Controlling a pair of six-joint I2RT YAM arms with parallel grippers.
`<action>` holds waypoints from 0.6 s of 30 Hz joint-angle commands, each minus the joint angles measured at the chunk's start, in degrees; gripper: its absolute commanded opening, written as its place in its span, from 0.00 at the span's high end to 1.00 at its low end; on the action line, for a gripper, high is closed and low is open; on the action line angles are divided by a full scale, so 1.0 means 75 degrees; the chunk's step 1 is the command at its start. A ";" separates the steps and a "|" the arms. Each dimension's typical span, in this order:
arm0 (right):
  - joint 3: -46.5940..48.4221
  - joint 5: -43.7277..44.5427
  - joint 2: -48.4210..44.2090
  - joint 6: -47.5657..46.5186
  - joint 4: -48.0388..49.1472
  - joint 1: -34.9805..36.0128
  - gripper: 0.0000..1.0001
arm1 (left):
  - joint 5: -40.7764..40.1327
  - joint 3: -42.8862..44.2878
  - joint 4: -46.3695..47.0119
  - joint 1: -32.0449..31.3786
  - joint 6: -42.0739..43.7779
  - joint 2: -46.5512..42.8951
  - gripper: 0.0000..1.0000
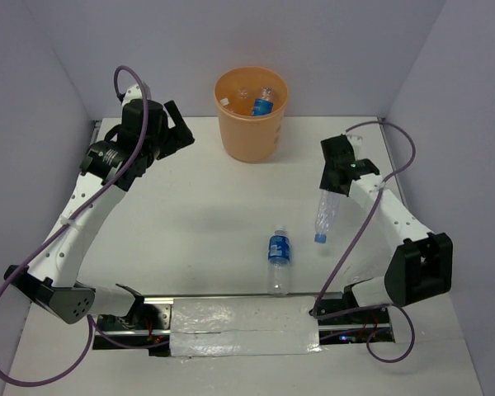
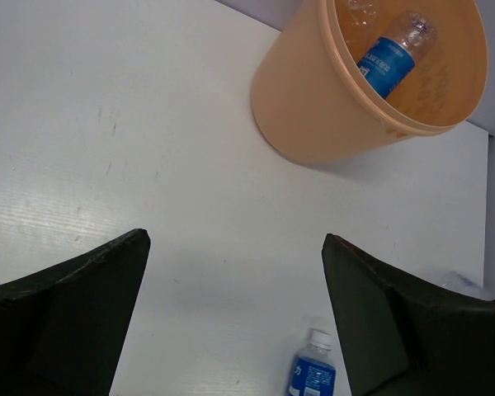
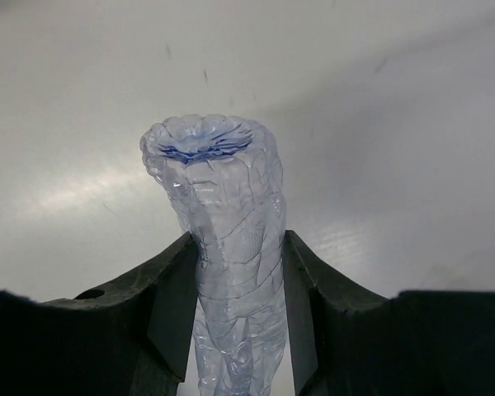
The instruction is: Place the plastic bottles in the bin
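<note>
Bottle (image 3: 231,206) in R gripper (image 3: 238,272); bin (image 1: 249,139) far edge

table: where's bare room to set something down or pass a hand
Widest bare patch: between the left arm, the bin and the lying bottle. Another between the bin and right claw. Crowded where the held bottle hangs beside the lying one.

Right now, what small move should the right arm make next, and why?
Probably carry its load toward the bucket: the right claw is shut on a clear bottle, but it sits well to the right of the bucket's rim.
</note>
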 commanded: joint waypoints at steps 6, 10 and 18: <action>0.3622 0.0672 -0.0087 -0.0687 -0.0136 -0.0039 0.82 | 0.0018 -0.0034 0.0339 0.0042 0.0188 0.0111 0.01; 0.4855 0.0461 0.0206 -0.0828 0.0566 -0.0015 0.82 | -0.0029 -0.0104 0.0292 0.0042 0.0211 0.0088 0.01; 0.6744 0.0214 0.1202 -0.1179 0.3237 0.0499 0.81 | -0.0205 -0.0069 0.0152 0.0042 0.0281 0.0123 0.01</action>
